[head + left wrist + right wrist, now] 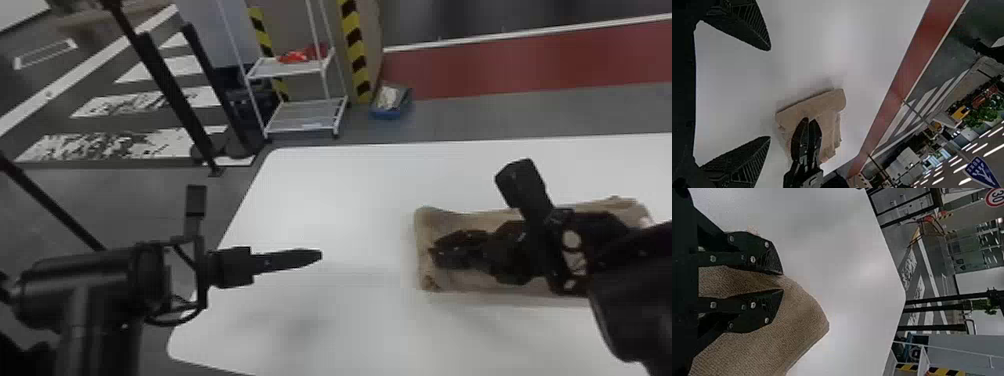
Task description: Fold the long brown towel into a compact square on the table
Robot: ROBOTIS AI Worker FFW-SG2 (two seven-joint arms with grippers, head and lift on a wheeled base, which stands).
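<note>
white table: right hand over the towel, slightly open; left hand well apart, wide open; both empty.

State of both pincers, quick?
Left pincer: open, empty, above the table.
Right pincer: at the towel; slightly open, not holding it.

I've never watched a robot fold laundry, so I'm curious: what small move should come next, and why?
Probably the right gripper should open fully and draw back off the brown towel: it is only slightly open, and still at the towel.
</note>
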